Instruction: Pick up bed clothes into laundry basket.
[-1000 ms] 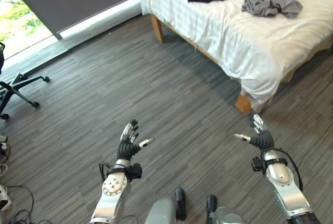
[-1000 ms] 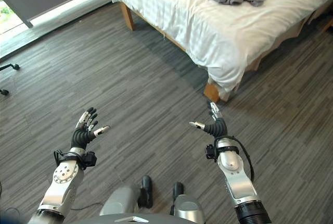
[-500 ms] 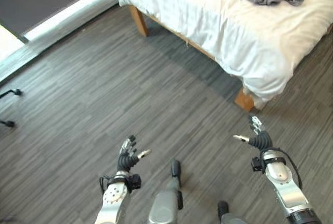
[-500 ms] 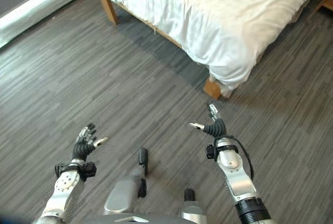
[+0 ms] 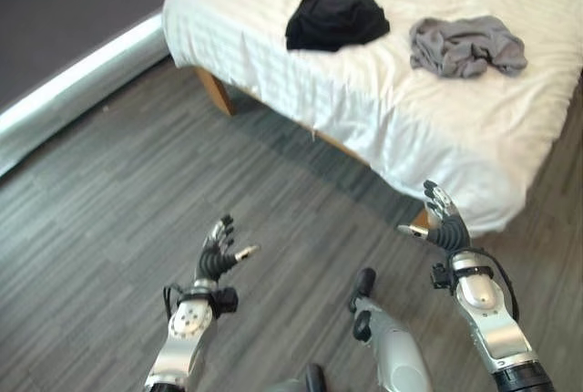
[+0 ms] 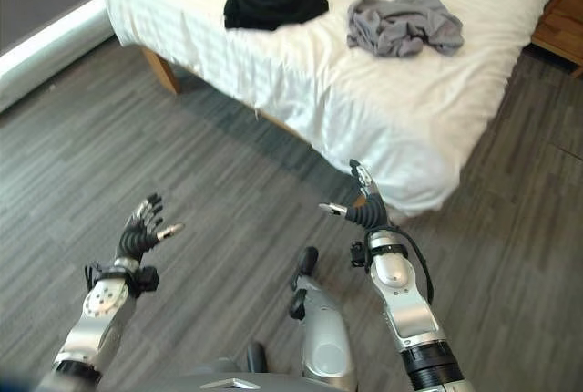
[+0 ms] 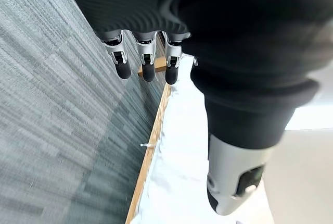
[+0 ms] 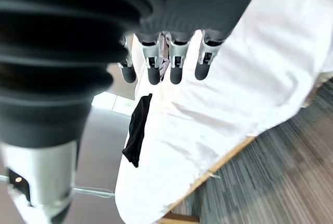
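Floor: dark grey wood-grain plank floor (image 5: 118, 201) spreads under both arms, with a pale strip along the wall (image 5: 73, 82) at the robot's left.
Bed: white-sheeted bed on a light wooden frame (image 5: 437, 128) fills the upper part of the head views; a wooden leg (image 5: 214, 93) shows under its near-left corner.
Black garment: crumpled black piece of clothing (image 5: 334, 16) lies on the sheet towards the left of the bed.
Grey garment: rumpled grey cloth garment (image 5: 465, 45) lies on the sheet just to the right of the black one, apart from it.
Left hand: left hand (image 5: 219, 251) hangs over the floor, palm turned inwards, fingers spread and relaxed, holding nothing; its wrist view shows straight fingertips (image 7: 148, 70) with the bed edge past them.
Right hand: right hand (image 5: 442, 223) is raised just in front of the bed's near corner, fingers wide and empty; its wrist view looks along the sheet to the black garment (image 8: 136, 130).
Change: compared with half a second ago, the camera has shifted, so the bed and both garments sit lower and nearer in view, and the right hand now overlaps the bed's corner.
Nightstand: a brown wooden piece (image 6: 560, 23) stands past the bed's right side.
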Available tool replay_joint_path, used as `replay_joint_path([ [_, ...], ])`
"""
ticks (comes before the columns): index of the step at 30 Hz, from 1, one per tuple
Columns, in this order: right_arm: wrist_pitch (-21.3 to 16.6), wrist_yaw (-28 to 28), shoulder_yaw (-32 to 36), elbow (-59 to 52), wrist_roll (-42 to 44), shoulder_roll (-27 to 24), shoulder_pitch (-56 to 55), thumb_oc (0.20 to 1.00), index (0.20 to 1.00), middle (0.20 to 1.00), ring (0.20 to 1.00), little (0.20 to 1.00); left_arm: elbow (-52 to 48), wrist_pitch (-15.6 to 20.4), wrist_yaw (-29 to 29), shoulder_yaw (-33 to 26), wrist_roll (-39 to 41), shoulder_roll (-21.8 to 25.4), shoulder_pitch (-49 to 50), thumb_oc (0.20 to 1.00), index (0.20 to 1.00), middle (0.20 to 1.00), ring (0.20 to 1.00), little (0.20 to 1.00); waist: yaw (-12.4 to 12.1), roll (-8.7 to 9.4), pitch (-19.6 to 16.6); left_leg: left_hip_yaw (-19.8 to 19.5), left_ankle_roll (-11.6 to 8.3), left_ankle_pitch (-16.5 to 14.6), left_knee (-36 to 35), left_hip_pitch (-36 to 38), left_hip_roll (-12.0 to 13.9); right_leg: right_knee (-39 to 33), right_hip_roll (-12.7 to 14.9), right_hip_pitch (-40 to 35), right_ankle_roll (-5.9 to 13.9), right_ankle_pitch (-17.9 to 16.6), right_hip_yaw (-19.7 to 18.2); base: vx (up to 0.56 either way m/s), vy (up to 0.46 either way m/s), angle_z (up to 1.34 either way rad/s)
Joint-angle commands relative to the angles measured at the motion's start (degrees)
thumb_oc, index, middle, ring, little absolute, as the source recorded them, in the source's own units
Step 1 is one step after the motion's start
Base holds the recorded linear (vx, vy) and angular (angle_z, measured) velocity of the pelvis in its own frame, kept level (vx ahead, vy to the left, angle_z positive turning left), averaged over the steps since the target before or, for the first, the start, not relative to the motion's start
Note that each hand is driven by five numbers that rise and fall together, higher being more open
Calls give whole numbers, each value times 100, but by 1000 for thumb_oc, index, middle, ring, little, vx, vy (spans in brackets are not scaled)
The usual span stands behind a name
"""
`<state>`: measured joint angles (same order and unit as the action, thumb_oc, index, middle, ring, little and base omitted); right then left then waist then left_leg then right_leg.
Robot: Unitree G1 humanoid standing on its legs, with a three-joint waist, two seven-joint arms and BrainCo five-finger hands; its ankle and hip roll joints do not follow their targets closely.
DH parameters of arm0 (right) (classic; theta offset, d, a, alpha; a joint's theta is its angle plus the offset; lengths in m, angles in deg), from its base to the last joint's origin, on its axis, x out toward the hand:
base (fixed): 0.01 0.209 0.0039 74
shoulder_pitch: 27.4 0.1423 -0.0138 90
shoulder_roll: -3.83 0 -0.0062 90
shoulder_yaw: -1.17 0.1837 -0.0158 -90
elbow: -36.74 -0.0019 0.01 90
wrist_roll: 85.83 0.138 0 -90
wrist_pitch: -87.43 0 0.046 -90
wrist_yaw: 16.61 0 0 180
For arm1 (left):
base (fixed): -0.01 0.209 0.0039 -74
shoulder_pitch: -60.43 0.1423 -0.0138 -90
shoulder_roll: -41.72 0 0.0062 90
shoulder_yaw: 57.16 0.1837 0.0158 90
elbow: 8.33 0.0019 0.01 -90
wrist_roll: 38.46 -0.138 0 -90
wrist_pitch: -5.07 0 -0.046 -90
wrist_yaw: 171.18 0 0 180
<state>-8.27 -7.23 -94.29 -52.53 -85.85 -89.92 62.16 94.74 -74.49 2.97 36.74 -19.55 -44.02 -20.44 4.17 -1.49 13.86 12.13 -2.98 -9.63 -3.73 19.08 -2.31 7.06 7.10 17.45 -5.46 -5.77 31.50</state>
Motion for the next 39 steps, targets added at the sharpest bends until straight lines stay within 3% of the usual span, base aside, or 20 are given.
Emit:
replay_joint_path([
  [1,-377,641,410,-630,-720,-508,325,1000,1000,1000,1000,1000,-401,380,39,-167,-81,5,-427,1000,1000,1000,1000,1000,88,206,97,9,-867,893,2985,-1294,736,-1108,106,-1606,984,87,-378,430,-163,-10],
  [2,-367,778,533,-699,-939,-603,372,1000,1000,1000,1000,1000,-422,438,22,-134,-22,-33,-432,1000,1000,1000,1000,1000,33,264,170,9,-1037,1090,3686,-1592,771,-1151,129,-1809,911,144,-420,285,-118,-6],
  [3,-364,780,544,-705,-945,-599,373,1000,1000,1000,1000,1000,-419,441,21,-127,-22,-30,-445,1000,1000,1000,1000,1000,45,288,168,-2,-1021,1118,3708,-1640,743,-1155,163,-1787,907,119,-404,277,-20,-74],
  [4,-300,1072,704,-748,-1297,-771,596,1000,1000,1000,1000,1000,-429,491,-28,-67,12,-38,-449,1000,1000,1000,1000,1000,-12,303,201,210,-1013,1077,4037,-1965,1033,-1206,122,-2048,869,313,-519,307,49,-98],
  [6,-239,1251,724,-739,-1519,-835,756,1000,1000,1000,1000,1000,-425,507,-87,-32,-1,-34,-455,1000,1000,1000,1000,1000,-69,313,220,292,-918,1027,3871,-2080,1052,-1206,136,-2076,889,336,-620,310,95,-91],
  [7,-117,1515,762,-782,-2001,-999,968,1000,1000,1000,1000,1000,-462,565,-154,4,35,-23,-376,1000,1000,1000,1000,1000,-167,258,237,294,-804,866,3430,-2272,1131,-1206,82,-2200,964,456,-872,279,174,-85],
  [10,27,1905,848,-784,-2602,-1368,1249,1000,1000,1000,1000,1000,-565,608,-229,15,61,-7,-184,1000,1000,1000,1000,1000,-319,220,182,203,-639,809,2239,-2365,1254,-1206,132,-2305,1167,594,-1209,334,240,-116],
  [12,140,1983,845,-678,-2705,-1531,1433,1000,1000,1000,1000,1000,-595,585,-240,35,93,-34,-62,1000,1000,1000,1000,1000,-461,120,131,-91,-670,1226,1180,-2313,1385,-1206,122,-2385,1287,662,-1443,310,274,-96],
  [14,168,1905,751,-430,-2574,-1787,1700,1000,1000,1000,1000,1000,-570,592,-209,62,209,-64,23,1000,1000,1000,1000,1000,-641,0,105,-625,-745,1637,380,-2273,1527,-1206,64,-2509,1341,782,-1721,273,209,-82],
  [15,164,1909,744,-421,-2572,-1794,1709,1000,1000,1000,1000,1000,-569,592,-208,60,209,-70,22,1000,1000,1000,1000,1000,-641,-5,116,-617,-748,1656,344,-2242,1530,-1206,61,-2519,1339,784,-1724,361,267,-85],
  [16,161,1686,379,33,-2309,-2126,2200,1000,1000,1000,1000,1000,-466,622,-113,163,342,-34,137,1000,1000,1000,1000,1000,-871,-86,76,-1290,-912,1836,-48,-2368,1616,-1206,75,-2710,1342,929,-2088,246,191,-78],
  [20,225,1437,-100,693,-2210,-2365,2638,1000,1000,1000,1000,1000,-365,560,111,270,346,66,233,1000,1000,1000,1000,1000,-963,-216,-150,-1260,-1014,1827,-127,-2282,1655,-1206,-3,-2892,1370,1067,-2096,232,143,-50],
  [25,452,1217,-1023,2085,-2105,-2430,3493,1000,1000,1000,1000,1000,-356,552,305,415,558,341,284,1000,1000,1000,1000,1000,-1169,-64,-274,-1253,-938,1787,-127,-2103,1414,-1206,157,-3040,1427,1009,-2174,211,129,5],
  [26,647,1131,-1642,3636,-1894,-2374,4309,1000,1000,1000,1000,1000,-203,536,302,518,734,561,181,1000,1000,1000,1000,1000,-1333,81,-338,-1213,-828,1711,-127,-2109,1256,-1206,285,-2995,1503,934,-2228,179,144,24],
  [33,923,1146,-2057,6155,-1676,-2393,5524,1000,1000,1000,1000,1000,121,474,274,488,1036,715,5,1000,1000,1000,1000,1000,-1552,321,-337,-1244,-656,1642,-127,-2664,930,-1206,580,-2507,1754,700,-2153,142,113,5],
  [39,862,938,-2004,7063,-1294,-2560,5528,1000,1000,1000,1000,1000,295,549,307,644,979,652,-191,1000,1000,1000,1000,1000,-1710,313,-148,-1288,-622,1696,-127,-3276,827,-1206,674,-1971,1863,605,-2104,-2,49,0],
])
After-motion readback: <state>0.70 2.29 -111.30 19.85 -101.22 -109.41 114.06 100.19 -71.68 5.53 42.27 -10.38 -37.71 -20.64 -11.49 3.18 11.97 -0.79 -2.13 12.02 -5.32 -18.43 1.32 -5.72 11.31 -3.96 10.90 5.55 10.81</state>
